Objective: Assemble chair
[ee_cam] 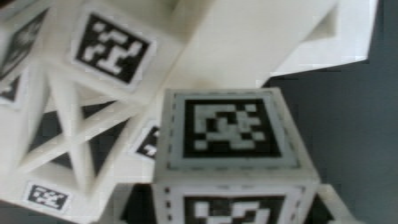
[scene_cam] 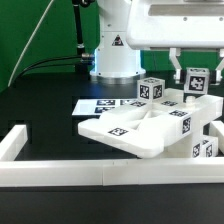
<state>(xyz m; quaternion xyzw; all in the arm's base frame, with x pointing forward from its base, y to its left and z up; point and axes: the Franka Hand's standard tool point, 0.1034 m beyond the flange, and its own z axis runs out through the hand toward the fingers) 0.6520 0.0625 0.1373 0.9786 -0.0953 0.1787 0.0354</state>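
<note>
Tool (scene_cam: 185,68) | your fingers straddle a tagged white block (scene_cam: 196,80) in the air above the chair (scene_cam: 150,125) | desk's (scene_cam: 40,100) near rail; grip unclear

Matt white plastic chair (scene_cam: 150,125) parts on smooth black table (scene_cam: 40,105).

Chair (scene_cam: 150,125) blurred, cropped in wrist view — jaws hidden.

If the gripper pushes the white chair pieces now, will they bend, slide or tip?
The chair pieces look like stiff blocky plastic, so bending seems unlikely. The flat panel rests tilted on other parts, so it may slide or rock. The small tagged block has flat faces, so it will probably not roll.
</note>
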